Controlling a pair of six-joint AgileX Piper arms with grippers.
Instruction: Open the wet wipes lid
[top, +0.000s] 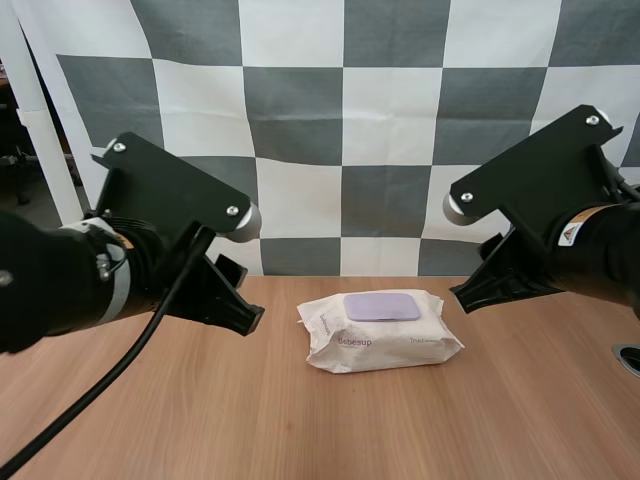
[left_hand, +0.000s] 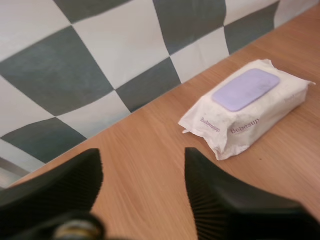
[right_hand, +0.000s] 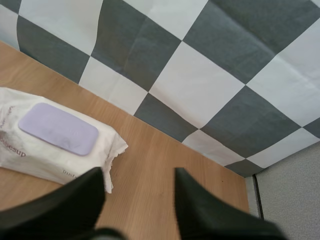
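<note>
The wet wipes pack (top: 380, 330) lies flat on the wooden table (top: 300, 420), about midway across and towards the far edge, with its lilac lid (top: 381, 306) facing up and flush with the wrapper. No tab or hinge side can be made out on the lid, and the print on the wrapper is only partly legible. Both arms are cut off by the sides of the high view. The left gripper (left_hand: 144, 155) hangs with its fingers apart and nothing between them, and the right gripper (right_hand: 138, 172) is likewise spread and empty. The pack sits between them, touching neither. Bare wood surrounds it on every side, widest at the front.
</note>
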